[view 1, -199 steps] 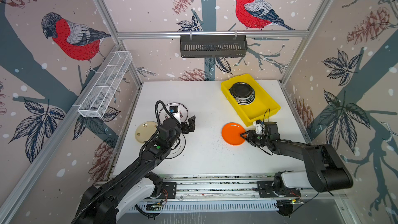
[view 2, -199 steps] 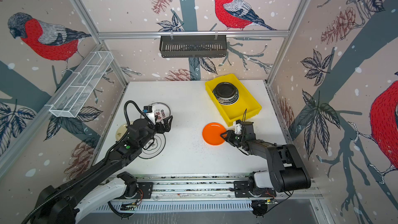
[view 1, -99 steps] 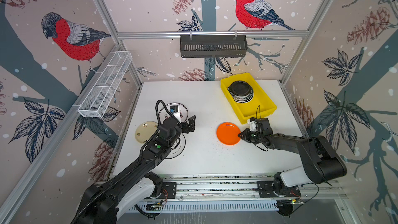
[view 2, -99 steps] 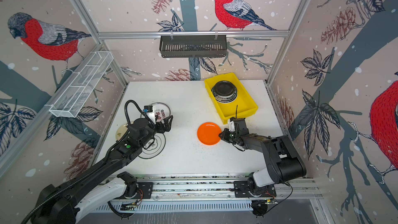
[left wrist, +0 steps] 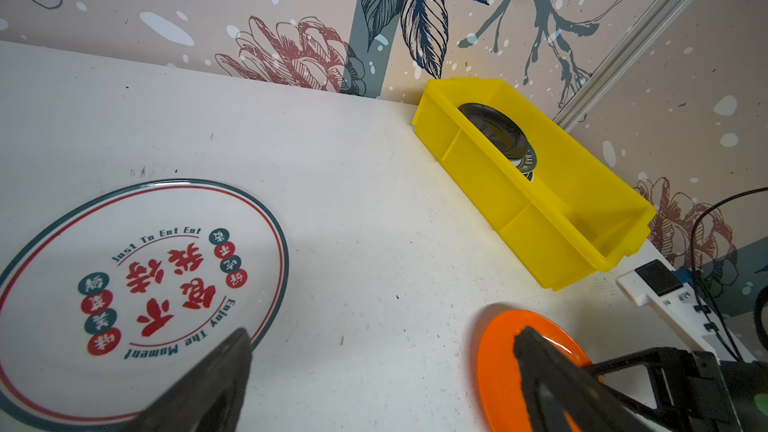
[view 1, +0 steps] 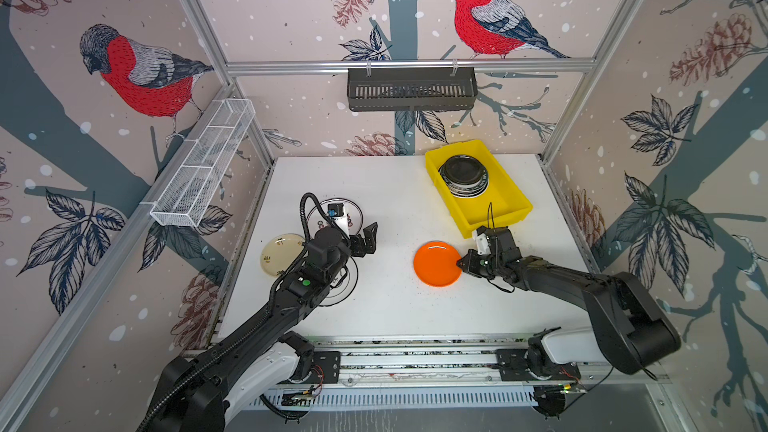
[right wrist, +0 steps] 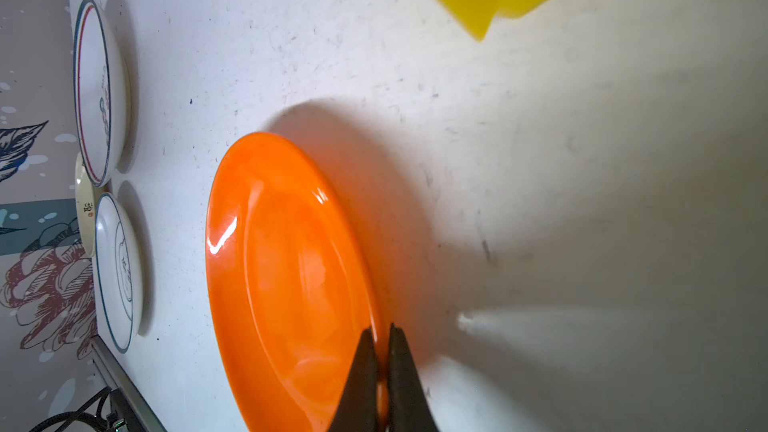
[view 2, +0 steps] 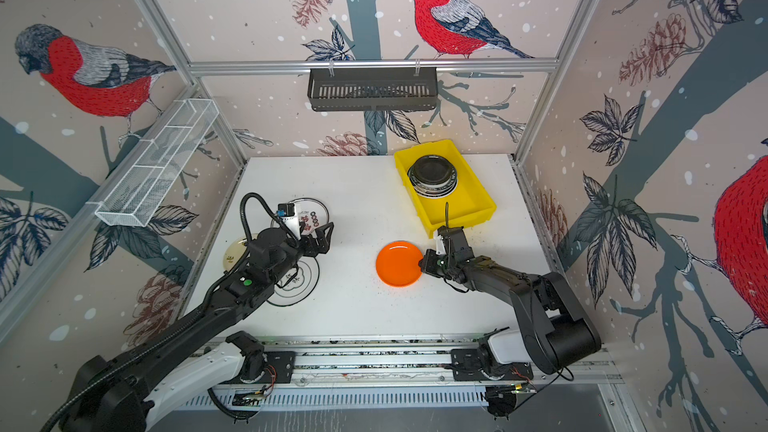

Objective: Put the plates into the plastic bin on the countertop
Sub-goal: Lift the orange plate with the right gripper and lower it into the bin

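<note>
Farthest to the left of the plastic bin [view 1: 500, 218], three plates are lying untouched on the countertop [view 1: 395, 309]: a cream plate [view 1: 281, 254], a lettered plate [left wrist: 145, 280] and a white plate [view 1: 348, 284] that the left arm is partly covering. The left gripper [view 1: 369, 238] is hanging over that group, well apart from the bin, with its jaws spread wide and nothing between them.

Closer to the bin, just off its near corner, the orange plate [view 1: 436, 263] is sitting on the countertop, a little farther from the bin than a moment ago. The real change is at its bin-side rim. The right gripper [right wrist: 380, 330], half open a second ago, is now pinching that rim, with its jaws closed down on the thin edge. I cannot tell whether the plate is leaving the surface yet.

So I judge that the pick is secured and that a lift and a short carry into the bin are coming next. Inside the bin a stack of dark plates [view 1: 463, 174] is filling the far half, while the near half is lying free. An edge pinch could let the plate tip or slip.
</note>
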Robot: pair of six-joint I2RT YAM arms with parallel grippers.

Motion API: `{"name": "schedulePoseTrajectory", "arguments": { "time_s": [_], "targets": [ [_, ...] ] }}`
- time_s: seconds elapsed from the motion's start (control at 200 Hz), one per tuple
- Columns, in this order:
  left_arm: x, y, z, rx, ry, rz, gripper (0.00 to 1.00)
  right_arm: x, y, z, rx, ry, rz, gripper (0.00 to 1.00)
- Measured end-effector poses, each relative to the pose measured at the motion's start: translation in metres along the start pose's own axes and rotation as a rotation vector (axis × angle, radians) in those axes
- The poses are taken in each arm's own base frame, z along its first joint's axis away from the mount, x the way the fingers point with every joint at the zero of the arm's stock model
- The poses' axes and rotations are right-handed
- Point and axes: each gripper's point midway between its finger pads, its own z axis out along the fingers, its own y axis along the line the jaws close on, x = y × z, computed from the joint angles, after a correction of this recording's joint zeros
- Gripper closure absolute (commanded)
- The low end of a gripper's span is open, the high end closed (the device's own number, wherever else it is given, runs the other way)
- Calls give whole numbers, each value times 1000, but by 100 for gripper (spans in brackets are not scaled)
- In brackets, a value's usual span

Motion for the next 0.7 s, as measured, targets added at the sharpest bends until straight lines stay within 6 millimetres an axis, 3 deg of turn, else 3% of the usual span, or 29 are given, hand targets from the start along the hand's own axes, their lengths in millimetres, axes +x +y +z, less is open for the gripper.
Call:
{"name": "schedulePoseTrajectory", "arguments": {
  "time_s": [0.255,0.405,0.5,0.7],
  "targets": [
    [0,0,-1,-2,1,1,2,-40,61,-33,-116,-82,-18,100],
    [-2,1,-2,-6,-6,0,2,-65,84,-50,-190,-106,30,100],
    [-3,1,-2,-5,-10,0,2,-93,93,-67,-238,-165,67,100],
    [-4,0,-4,-1,-16,-2,2,-175,97,-101,-281,-329,113,100]
  ]
}}
